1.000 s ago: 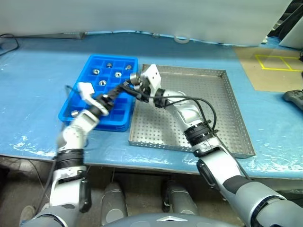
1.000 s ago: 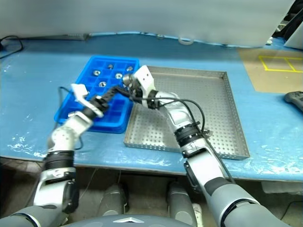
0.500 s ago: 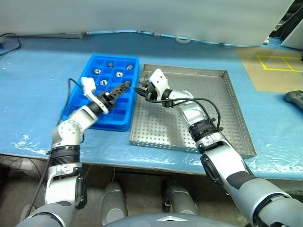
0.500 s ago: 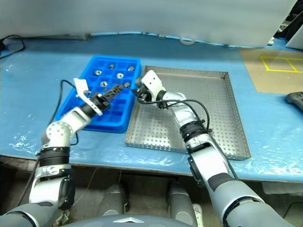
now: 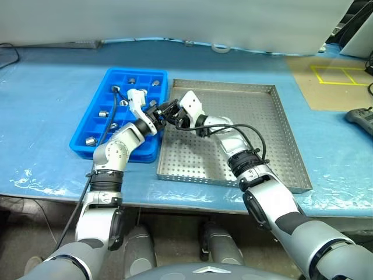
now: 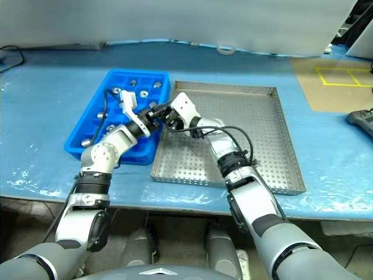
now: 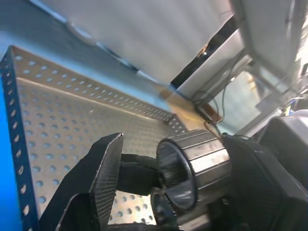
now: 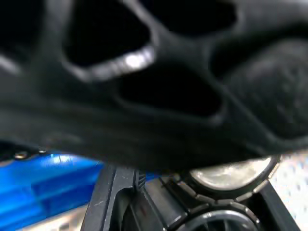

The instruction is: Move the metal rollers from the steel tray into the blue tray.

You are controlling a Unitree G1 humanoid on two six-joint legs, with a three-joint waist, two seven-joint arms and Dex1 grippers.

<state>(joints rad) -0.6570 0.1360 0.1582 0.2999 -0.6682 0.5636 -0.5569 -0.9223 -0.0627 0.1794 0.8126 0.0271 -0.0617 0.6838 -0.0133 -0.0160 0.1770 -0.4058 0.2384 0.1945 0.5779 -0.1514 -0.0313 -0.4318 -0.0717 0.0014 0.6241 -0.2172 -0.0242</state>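
Your right gripper (image 5: 173, 112) is clamped shut on a metal roller (image 7: 195, 164), held above the seam where the blue tray (image 5: 93, 125) meets the steel tray (image 5: 280, 134). Your left gripper (image 5: 162, 111) stands partly open, its fingers (image 7: 103, 171) on either side of that same roller; you can't tell whether they touch it. More rollers (image 5: 132, 81) sit in the blue tray's compartments on the counter (image 5: 46, 87).
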